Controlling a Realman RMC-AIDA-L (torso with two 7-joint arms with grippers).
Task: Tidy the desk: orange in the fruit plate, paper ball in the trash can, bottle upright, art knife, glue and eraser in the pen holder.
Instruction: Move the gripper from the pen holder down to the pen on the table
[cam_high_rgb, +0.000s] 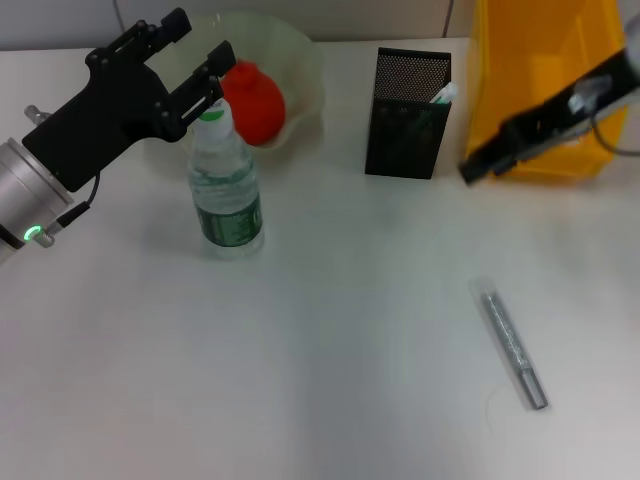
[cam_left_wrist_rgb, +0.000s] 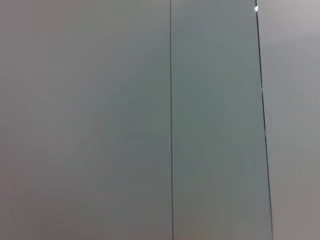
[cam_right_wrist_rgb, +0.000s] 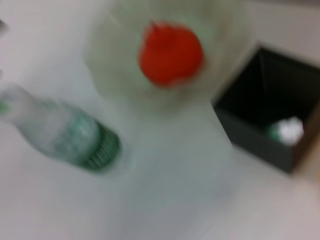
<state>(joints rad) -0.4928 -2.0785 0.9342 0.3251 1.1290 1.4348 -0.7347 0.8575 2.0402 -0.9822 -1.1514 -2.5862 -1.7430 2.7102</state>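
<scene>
Trash can (cam_high_rgb: 545, 90) cut off above; right gripper (cam_high_rgb: 480, 165) blurred.

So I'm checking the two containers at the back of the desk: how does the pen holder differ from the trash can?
The pen holder is a black mesh box, while the trash can is solid bright yellow plastic. The pen holder is clearly the smaller and narrower of the two; the trash can is much wider and runs out of the head view. Something white and green pokes out of the pen holder's top; the trash can's inside is partly visible. Both stand upright at the far edge of the table.

Red-orange round orange (cam_high_rgb: 253, 102) in pale-green glassy fruit plate (cam_high_rgb: 305, 60); clear plastic bottle (cam_high_rgb: 226, 190) upright before it; black mesh pen holder (cam_high_rgb: 405, 115) right, yellow plastic trash can (cam_high_rgb: 535, 60) beyond.
</scene>
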